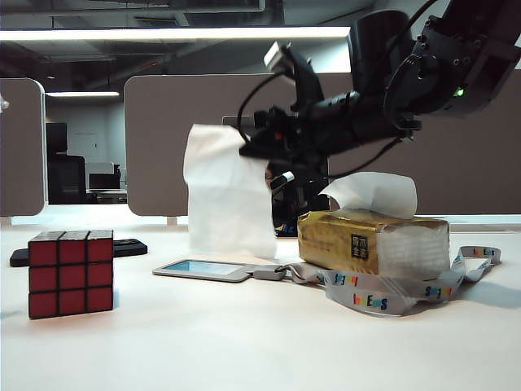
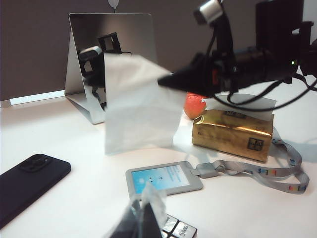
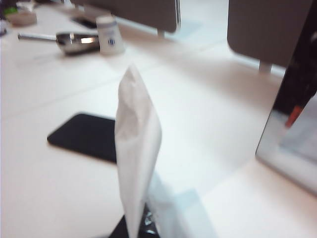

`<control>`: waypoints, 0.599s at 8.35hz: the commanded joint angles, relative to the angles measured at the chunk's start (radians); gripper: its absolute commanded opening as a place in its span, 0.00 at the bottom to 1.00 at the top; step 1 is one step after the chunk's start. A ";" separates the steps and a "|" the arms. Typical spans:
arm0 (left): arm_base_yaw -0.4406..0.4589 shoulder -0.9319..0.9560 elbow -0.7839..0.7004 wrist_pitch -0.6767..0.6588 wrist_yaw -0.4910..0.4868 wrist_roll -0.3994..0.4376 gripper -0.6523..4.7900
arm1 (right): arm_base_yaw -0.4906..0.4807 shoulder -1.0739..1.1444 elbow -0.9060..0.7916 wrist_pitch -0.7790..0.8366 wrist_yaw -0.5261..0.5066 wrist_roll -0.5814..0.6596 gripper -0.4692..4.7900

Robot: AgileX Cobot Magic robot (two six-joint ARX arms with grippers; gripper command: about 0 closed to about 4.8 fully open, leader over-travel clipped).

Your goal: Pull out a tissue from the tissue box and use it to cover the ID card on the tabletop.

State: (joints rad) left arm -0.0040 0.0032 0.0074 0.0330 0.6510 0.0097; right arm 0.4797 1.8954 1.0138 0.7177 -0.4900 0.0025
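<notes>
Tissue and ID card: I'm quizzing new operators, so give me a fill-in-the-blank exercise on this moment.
1. The right gripper is shut on the ____.
2. The ID card face is still ____.
3. The puzzle cube shows a ____ face.
4. The tissue box is ____ in colour.
Missing words: tissue; uncovered; red; golden-yellow

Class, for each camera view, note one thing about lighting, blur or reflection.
Exterior view: ceiling strip light glares, right gripper dark. Left wrist view: mirror reflects; left gripper blurred. Right wrist view: soft throughout, tissue blurred.
</notes>
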 commanded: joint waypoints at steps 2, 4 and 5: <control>-0.001 0.001 0.003 0.013 0.000 0.001 0.11 | 0.006 -0.005 0.003 -0.217 -0.184 -0.007 0.09; -0.001 0.001 0.003 0.013 -0.003 0.001 0.11 | 0.026 -0.005 0.003 -0.303 -0.276 -0.002 0.09; -0.001 0.001 0.003 0.013 -0.003 0.001 0.11 | 0.047 -0.005 0.002 -0.417 -0.271 -0.003 0.09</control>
State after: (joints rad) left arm -0.0040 0.0032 0.0074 0.0334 0.6487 0.0097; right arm 0.5182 1.8954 1.0142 0.3447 -0.7563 -0.0002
